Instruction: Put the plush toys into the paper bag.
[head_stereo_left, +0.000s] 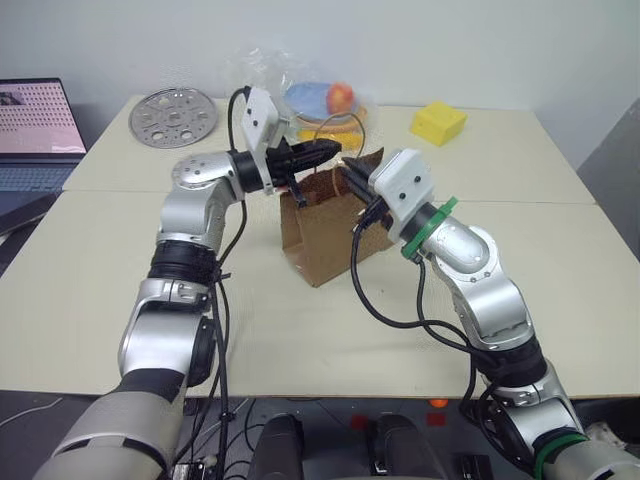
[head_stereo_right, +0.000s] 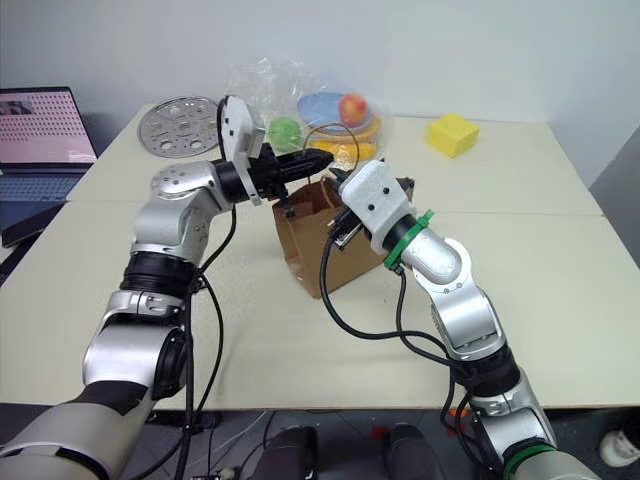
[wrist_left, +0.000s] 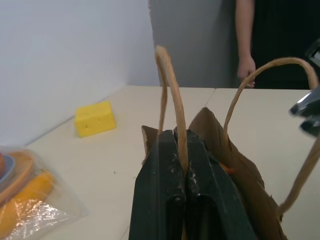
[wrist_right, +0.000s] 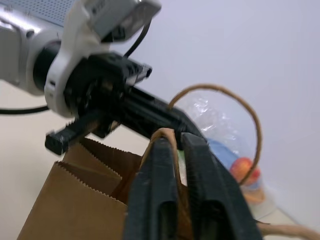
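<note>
The brown paper bag (head_stereo_left: 325, 235) stands upright in the middle of the table, mouth open. My left gripper (head_stereo_left: 333, 150) reaches over the bag from the left, level, and is shut on one twine handle (wrist_left: 167, 85). My right gripper (head_stereo_left: 350, 175) comes in from the right at the bag's top edge. Its fingers (wrist_right: 155, 165) stand close together with the other twine loop (wrist_right: 165, 132) pinched between them. A bit of orange (wrist_left: 226, 169) shows inside the bag's mouth; I cannot tell what it is. The plush toys are otherwise hidden.
Behind the bag lies a clear plastic bag of fruit (head_stereo_left: 320, 100). A yellow foam block (head_stereo_left: 438, 123) sits at the back right, a perforated metal disc (head_stereo_left: 173, 117) at the back left, a laptop (head_stereo_left: 35, 130) off the table's left. A person's hand (wrist_left: 246, 65) hangs beyond the right edge.
</note>
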